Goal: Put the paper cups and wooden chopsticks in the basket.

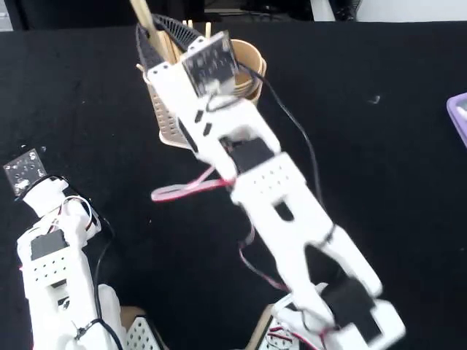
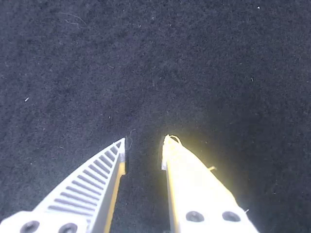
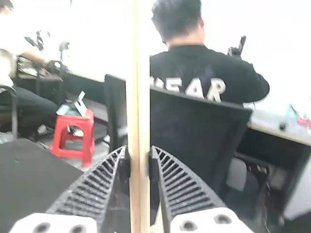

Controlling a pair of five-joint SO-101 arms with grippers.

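High view: over the basket (image 1: 169, 124) at the far side of the table (image 1: 365, 182), right gripper (image 1: 157, 40) clamped on two wooden chopsticks (image 1: 144, 16); right wrist view: chopsticks pinched between both ribbed fingers (image 3: 95, 182); paper cups (image 1: 252, 67) stacked at the basket, partly under the arm, inside or beside impossible to tell; left gripper (image 2: 144, 143) low over the black table, jaws slightly parted, holding nothing.
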